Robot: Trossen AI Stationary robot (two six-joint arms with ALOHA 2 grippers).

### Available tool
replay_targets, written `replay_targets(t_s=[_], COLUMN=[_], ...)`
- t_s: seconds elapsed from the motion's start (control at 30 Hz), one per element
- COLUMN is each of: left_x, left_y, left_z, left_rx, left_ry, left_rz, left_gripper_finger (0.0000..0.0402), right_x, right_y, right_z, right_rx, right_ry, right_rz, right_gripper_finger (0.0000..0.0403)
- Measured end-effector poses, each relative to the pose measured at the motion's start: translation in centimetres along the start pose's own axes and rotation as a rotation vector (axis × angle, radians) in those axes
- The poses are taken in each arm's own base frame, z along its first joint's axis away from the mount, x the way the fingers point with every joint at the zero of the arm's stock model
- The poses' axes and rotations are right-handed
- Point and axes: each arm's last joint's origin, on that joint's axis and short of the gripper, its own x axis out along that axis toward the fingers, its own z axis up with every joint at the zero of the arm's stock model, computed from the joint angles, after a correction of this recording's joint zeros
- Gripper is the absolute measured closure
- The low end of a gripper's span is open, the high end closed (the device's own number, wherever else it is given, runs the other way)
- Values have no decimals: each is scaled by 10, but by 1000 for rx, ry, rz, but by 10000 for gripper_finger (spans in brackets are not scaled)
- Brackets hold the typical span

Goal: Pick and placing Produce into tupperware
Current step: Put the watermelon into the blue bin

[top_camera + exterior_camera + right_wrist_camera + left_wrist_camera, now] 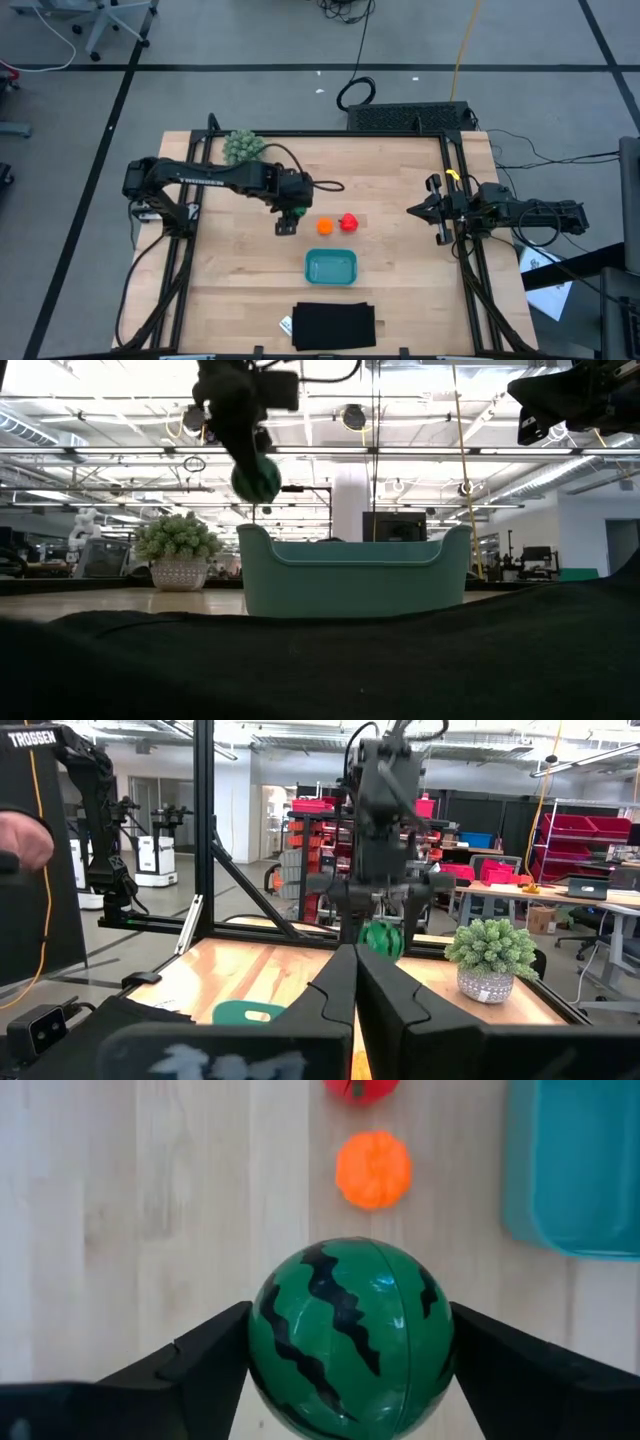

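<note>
Green striped produce (350, 1335) sits in left gripper (350, 1370).

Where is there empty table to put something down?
Bare wood stretches between the red piece and the right gripper, and between the plant and the table's right rail. It is crowded mid-table, where the left gripper, orange piece and tupperware cluster.

Stood near the table's (400, 200) far-left corner: fuzzy pale-green plant (242, 147) in a white pot. Lay at the near edge: black flat rectangle (334, 326).
</note>
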Motion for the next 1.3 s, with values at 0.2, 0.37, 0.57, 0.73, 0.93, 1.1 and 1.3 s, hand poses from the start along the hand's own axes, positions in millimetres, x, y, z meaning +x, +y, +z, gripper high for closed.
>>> replay_targets(t_s=[0.2,0.37,0.57,0.73,0.93,1.1,1.3], left_x=[-20,-36,-60,-71,-73,-73,-72], left_y=[4,11,18,19,19,17,8], left_z=[8,14,25,32,34,35,38], left_rx=[14,-1,-58,-99,-82,-14,104], left_ry=[-20,-34,-114,-179,-196,-202,-217], left_rz=[5,12,24,25,27,30,29], left_gripper_finger=[106,111,102,102,101,101,101], right_x=[0,0,0,0,0,0,0], right_y=[0,0,0,0,0,0,0], right_z=[0,0,0,0,0,0,0], right_rx=[0,0,0,0,0,0,0], right_ry=[0,0,0,0,0,0,0], right_rz=[0,0,0,0,0,0,0], right_gripper_finger=[403,403,403,403,403,403,403])
